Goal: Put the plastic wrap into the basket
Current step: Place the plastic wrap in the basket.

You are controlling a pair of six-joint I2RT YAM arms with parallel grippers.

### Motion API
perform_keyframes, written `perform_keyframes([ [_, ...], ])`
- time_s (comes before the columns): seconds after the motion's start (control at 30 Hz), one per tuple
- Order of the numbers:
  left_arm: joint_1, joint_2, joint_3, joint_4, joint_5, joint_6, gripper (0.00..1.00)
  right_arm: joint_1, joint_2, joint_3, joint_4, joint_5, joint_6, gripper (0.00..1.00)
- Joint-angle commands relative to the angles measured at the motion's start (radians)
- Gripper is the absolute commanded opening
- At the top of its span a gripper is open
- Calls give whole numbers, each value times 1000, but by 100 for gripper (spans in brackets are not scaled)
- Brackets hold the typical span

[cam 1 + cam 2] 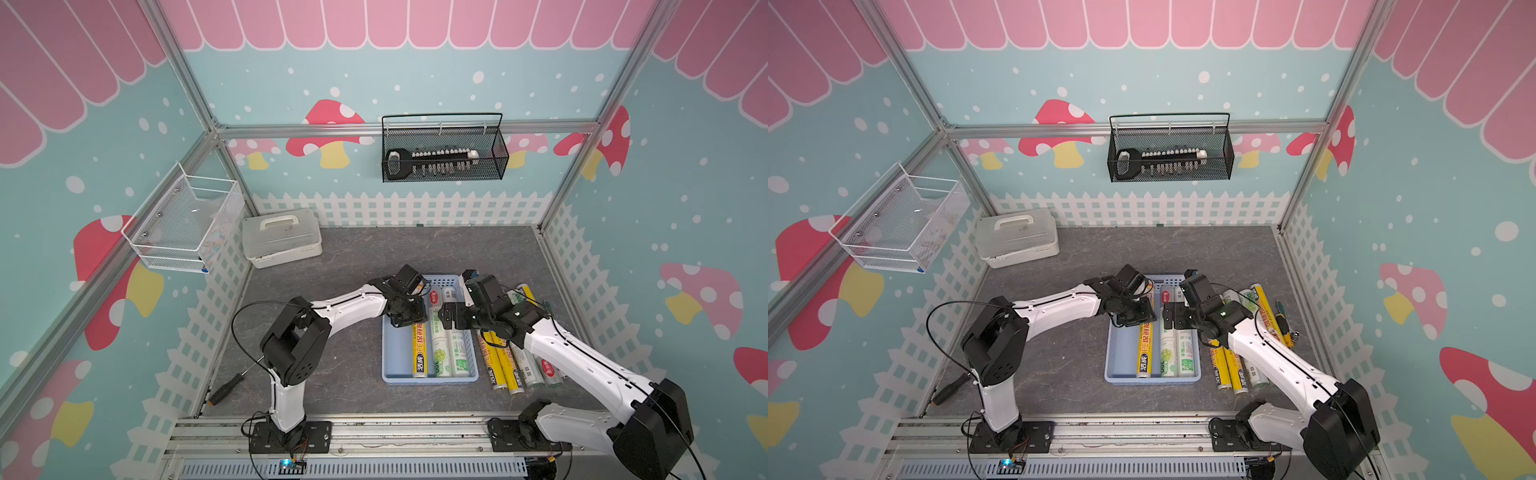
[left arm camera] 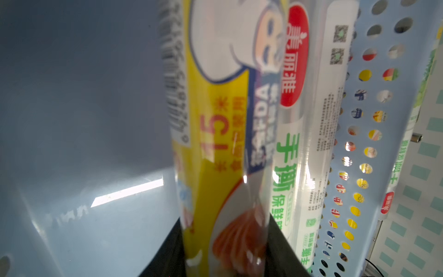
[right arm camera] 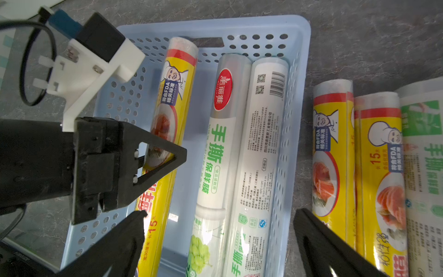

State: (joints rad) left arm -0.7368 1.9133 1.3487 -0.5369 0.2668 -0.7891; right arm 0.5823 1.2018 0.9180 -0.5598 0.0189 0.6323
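The light blue basket (image 1: 430,379) (image 1: 1152,379) (image 3: 304,72) sits mid-table in both top views. Inside lie a yellow plastic wrap roll (image 1: 419,349) (image 2: 215,144) (image 3: 172,96) and two white rolls with green labels (image 1: 441,349) (image 3: 215,144) along the right wall. My left gripper (image 1: 409,318) (image 2: 225,239) (image 3: 143,163) is shut on the yellow roll, low inside the basket. My right gripper (image 1: 455,320) (image 3: 219,230) hangs open above the white rolls, holding nothing. Several more rolls (image 1: 498,365) (image 3: 381,167) lie on the table right of the basket, partly under my right arm.
A white lidded box (image 1: 282,241) stands at the back left. A black wire basket (image 1: 444,153) hangs on the back wall, a white wire basket (image 1: 187,224) on the left wall. One screwdriver (image 1: 226,388) lies front left, another (image 1: 1283,320) right of the loose rolls.
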Motion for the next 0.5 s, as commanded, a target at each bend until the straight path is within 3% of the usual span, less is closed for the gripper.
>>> perform_keyframes([
  [0.0, -12, 38, 29, 7, 31, -15, 25, -4, 15, 33, -21, -16, -16, 99],
  [0.47, -13, 51, 32, 7, 27, -23, 49, -7, 21, 45, -49, 21, -32, 99],
])
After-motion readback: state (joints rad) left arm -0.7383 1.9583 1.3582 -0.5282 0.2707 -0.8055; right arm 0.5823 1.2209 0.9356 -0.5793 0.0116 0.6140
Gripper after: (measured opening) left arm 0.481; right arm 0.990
